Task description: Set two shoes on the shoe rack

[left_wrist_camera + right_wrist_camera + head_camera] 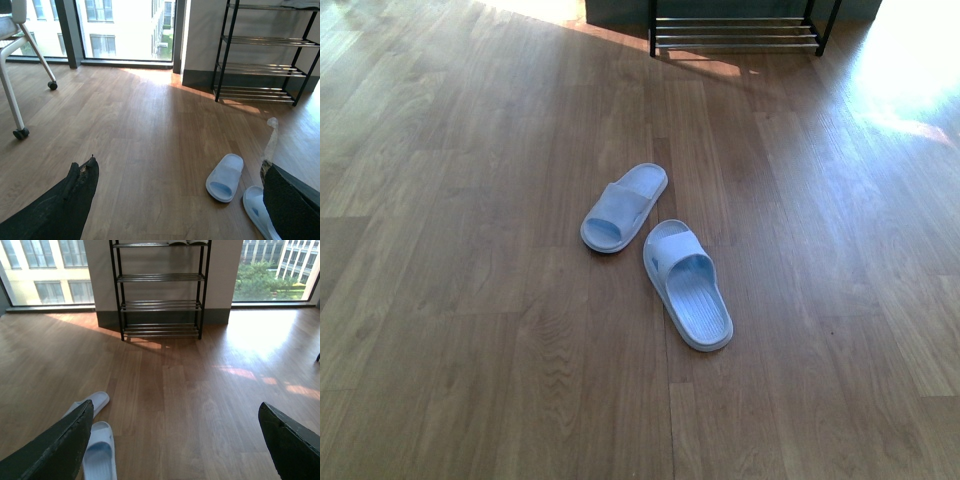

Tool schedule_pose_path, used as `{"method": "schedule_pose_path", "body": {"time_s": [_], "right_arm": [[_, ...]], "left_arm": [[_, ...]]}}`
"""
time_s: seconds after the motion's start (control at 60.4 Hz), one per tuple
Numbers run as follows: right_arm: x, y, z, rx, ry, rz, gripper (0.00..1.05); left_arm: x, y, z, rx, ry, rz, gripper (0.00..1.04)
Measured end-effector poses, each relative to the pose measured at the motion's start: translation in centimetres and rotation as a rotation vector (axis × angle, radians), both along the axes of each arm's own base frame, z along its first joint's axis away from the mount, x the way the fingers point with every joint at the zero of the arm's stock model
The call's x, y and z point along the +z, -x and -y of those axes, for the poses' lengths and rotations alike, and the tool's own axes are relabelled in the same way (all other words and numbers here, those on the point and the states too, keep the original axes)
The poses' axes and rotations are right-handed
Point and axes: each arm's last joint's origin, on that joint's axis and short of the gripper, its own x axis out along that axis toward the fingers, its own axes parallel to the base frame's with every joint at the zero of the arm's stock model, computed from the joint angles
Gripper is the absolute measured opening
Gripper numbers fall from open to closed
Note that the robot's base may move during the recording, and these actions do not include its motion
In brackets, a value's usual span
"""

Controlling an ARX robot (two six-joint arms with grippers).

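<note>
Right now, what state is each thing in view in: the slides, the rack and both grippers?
far slide: sole down on the floor, not held.
near slide: sole down on the floor, not held.
shoe rack: upright by the wall; three lower tiers bare; something on the top tier is cut off by the frame.
left gripper: open, empty.
right gripper: open, empty.

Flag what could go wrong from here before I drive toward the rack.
1. The only footwear on the floor is the pale blue slides; no grey sneakers show there, so a grab now would likely take the right pair.
2. The slides lie between the robot and the shoe rack, so driving straight ahead may run over them.
</note>
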Motion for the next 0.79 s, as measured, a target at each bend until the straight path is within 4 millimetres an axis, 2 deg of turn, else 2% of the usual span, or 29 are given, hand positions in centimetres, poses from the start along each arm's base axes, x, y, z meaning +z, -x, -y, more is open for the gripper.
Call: {"method": "schedule_pose_path", "body": {"time_s": [0.795], "right_arm": [[0.0, 0.0, 0.01, -0.002, 0.0, 0.0, 0.96]], "left_arm": [[0.0, 0.0, 0.0, -0.001, 0.0, 0.0, 0.95]]}}
